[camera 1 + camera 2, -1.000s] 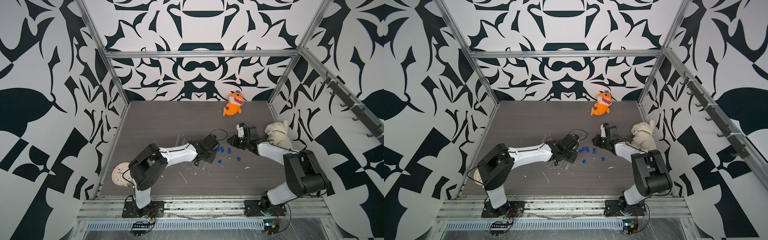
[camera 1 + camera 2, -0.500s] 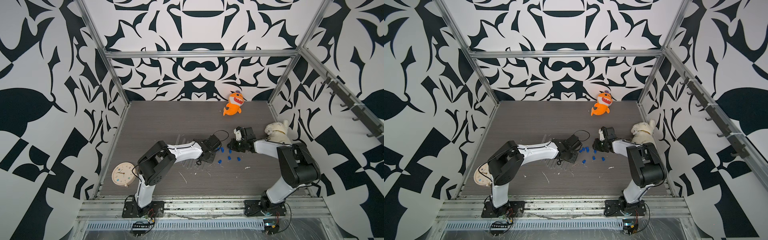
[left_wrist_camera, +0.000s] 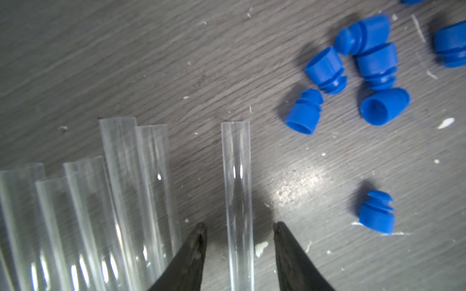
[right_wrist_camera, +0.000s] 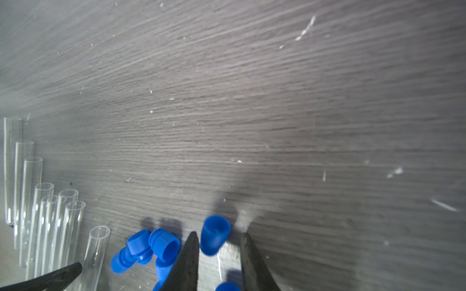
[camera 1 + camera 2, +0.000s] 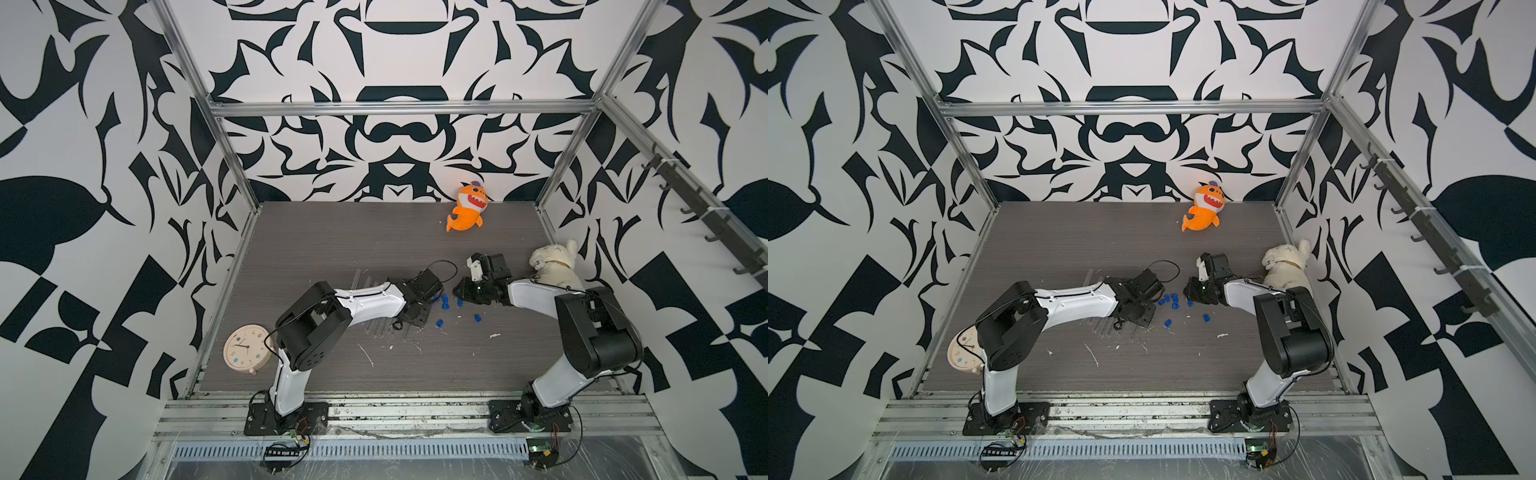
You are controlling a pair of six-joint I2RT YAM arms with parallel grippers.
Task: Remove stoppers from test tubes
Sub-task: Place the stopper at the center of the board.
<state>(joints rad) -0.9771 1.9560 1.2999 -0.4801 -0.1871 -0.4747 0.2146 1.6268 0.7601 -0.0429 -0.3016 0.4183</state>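
Nearest the front, and well to the left of the loose blue stoppers (image 5: pixel 445 297), a cream alarm clock (image 5: pixel 244 348) lies at the edge of the grey table (image 5: pixel 332 241). Closer in, still left of the stoppers, the clear test tubes (image 3: pixel 121 176) lie side by side, their open mouths turned toward the blue heap. The left gripper (image 3: pixel 238 226) sits low over them with its fingers apart. One tube (image 3: pixel 236 163) lies between the tips with a gap on either side, its mouth just short of the nearest stopper. The stoppers themselves are scattered on the table, several touching in a small cluster and a few lying off on their own. From their right side the right gripper (image 4: pixel 218 235) reaches in, its fingers parted and clamping nothing. One stopper (image 4: pixel 215 235) rests at its tips, close to one finger. Farther right of the stoppers a white plush (image 5: pixel 555 266) lies against the wall. Well behind them an orange shark plush (image 5: pixel 467 208) leans at the back wall.
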